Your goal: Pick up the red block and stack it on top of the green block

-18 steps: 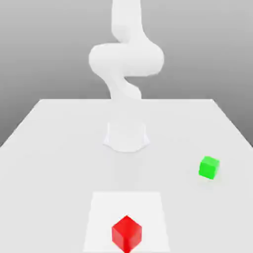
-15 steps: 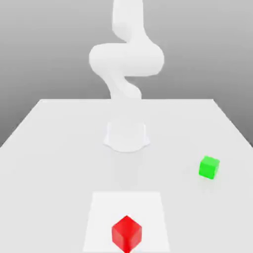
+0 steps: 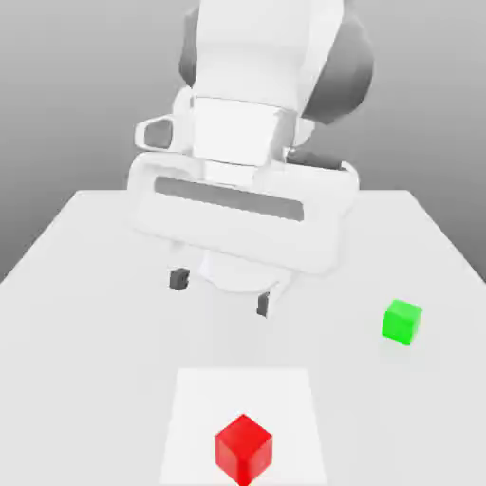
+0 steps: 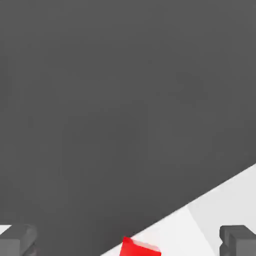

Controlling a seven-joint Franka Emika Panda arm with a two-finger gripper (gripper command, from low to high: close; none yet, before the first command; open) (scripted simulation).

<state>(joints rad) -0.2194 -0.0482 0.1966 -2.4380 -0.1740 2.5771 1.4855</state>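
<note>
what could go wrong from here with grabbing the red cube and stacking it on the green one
1. The small bright red cube sits corner-on to the exterior view, so the open end effector, which hangs apart from it, may close across its corners and twist it.
2. The small bright green cube is a small target; an off-centre release could tip the red cube off onto the white table.

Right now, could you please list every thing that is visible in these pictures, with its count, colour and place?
red block: one, bright red, on the paler square patch, near edge of the table.
green block: one, bright green, on the table toward the exterior view's right, apart from the red block.
square patch: one, lighter white, under the red block.
table: one, pale grey-white.
gripper: one, white with dark fingertips, open, above the table behind the red block, holding nothing.
</note>
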